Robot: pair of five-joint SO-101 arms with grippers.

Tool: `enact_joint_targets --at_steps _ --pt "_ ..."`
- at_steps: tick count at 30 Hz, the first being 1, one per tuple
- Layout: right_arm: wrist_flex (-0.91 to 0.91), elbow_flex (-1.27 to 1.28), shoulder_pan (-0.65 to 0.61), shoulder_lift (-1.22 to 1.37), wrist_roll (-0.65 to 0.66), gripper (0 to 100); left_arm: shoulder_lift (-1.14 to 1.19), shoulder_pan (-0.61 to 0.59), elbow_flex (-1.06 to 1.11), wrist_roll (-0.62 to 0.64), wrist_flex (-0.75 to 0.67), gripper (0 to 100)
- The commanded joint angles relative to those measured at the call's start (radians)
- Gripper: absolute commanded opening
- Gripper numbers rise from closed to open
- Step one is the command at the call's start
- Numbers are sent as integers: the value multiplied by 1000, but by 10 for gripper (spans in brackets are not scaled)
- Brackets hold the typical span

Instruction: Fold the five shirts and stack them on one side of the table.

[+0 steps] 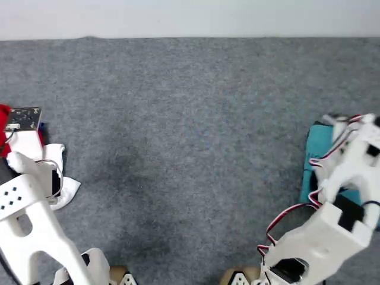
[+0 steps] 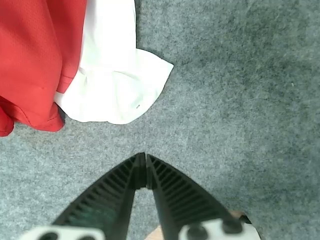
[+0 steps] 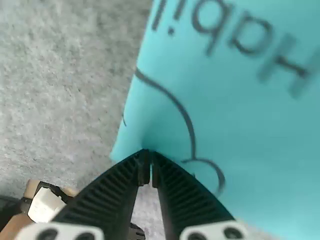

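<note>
Left gripper (image 2: 145, 162): jaws shut tight, empty, over the grey table (image 1: 190, 119) just beside the white shirt (image 2: 115, 85), which the red shirt (image 2: 35, 60) overlaps. Right gripper (image 3: 146, 157): jaws closed at the teal shirt (image 3: 240, 125) edge, far right; can't tell if cloth is caught. Likely best: open wide, pinch one layer only.

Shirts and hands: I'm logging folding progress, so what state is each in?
red shirt: rumpled, unfolded.
white shirt: loose, unfolded, partly under the red shirt.
teal shirt: flat, straight-edged, looks folded.
left hand: shut, empty, over bare table.
right hand: shut, tips at the teal shirt's edge.
</note>
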Motion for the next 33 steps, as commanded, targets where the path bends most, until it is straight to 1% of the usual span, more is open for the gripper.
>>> enact_joint_targets --at_steps 1,3,6,9,11,13,18,21,23,26,33 --pt "-36 26 -47 4 -12 9 -21 3 -2 -9 5 5" --pt "5 -28 -39 -24 -12 9 -21 3 -2 -9 5 5" --pt "53 -152 15 -88 -11 9 -23 3 -2 -9 5 5" --pt "25 -279 84 -134 -6 9 -23 3 -2 -9 5 5" --pt "-58 -328 119 -128 -5 9 -23 3 -2 -9 5 5" --pt "-186 -333 142 -99 -3 9 -23 3 -2 -9 5 5" --pt "-489 -334 186 90 -3 9 -23 3 -2 -9 5 5" --pt "-607 -338 211 214 -3 9 -25 3 -2 -9 6 5" --pt "-636 -341 213 259 -5 9 -25 3 -2 -9 9 5" --pt "-558 -379 208 225 -11 9 -28 3 -2 -9 9 5" --pt "-214 -482 130 10 -12 9 -28 3 -2 -8 11 5"
